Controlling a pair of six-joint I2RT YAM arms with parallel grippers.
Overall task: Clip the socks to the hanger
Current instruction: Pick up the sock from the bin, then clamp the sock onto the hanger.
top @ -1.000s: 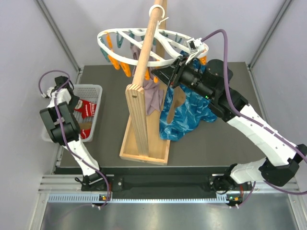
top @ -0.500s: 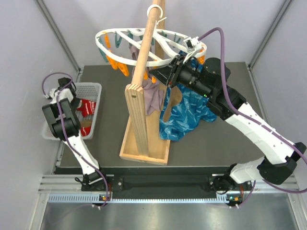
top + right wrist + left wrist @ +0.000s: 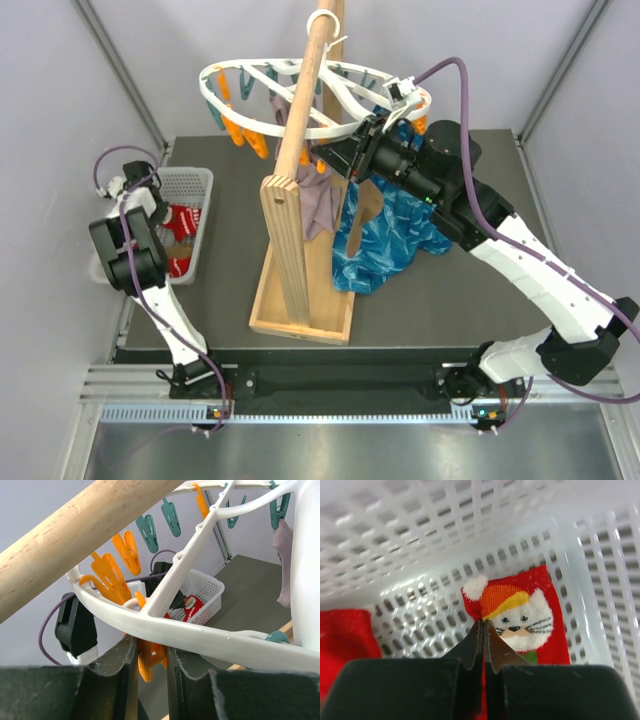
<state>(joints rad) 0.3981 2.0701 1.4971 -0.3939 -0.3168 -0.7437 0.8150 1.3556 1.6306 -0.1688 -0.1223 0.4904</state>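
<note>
In the left wrist view my left gripper is shut on a red sock with a white cat face, down in the white mesh basket. Red fabric shows between the closed jaws. A second red sock lies to its left. From above, the left gripper dips into the basket. My right gripper is shut on an orange peg under the white hanger ring. A mauve sock hangs from the hanger.
A wooden pole stand rises mid-table and carries the hanger; its pole crosses the right wrist view. A blue patterned cloth hangs from the hanger. Grey walls close in on both sides.
My left gripper has closed on the red sock in the basket, and its wrist has shifted slightly. The right arm nudged the hanger a little to the left, then held still.
</note>
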